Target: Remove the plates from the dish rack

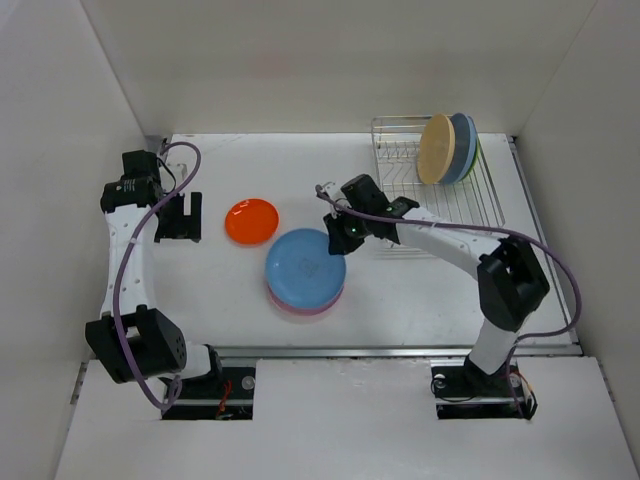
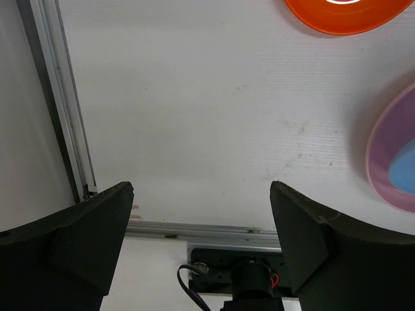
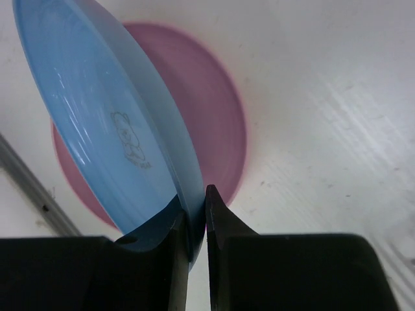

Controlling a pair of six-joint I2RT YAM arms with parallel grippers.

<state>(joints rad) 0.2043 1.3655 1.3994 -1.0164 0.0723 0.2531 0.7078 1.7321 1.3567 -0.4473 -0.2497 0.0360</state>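
Plate over plate from above: right gripper (image 1: pixel 335 232) holds the blue plate (image 1: pixel 305 262) above the pink plate (image 1: pixel 305 310), dish rack (image 1: pixel 480 205) far right. Left wrist: left gripper (image 2: pixel 201 194) gapes idle. Right wrist: jaws pinch the tilted rim, so level, lower, then release.

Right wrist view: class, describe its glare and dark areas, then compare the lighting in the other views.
Right wrist: pale glare streaks on the blue plate and the table; the right gripper is nearly black. Left wrist: even light, the left gripper underexposed. Top external: soft, even light, faint shadows.
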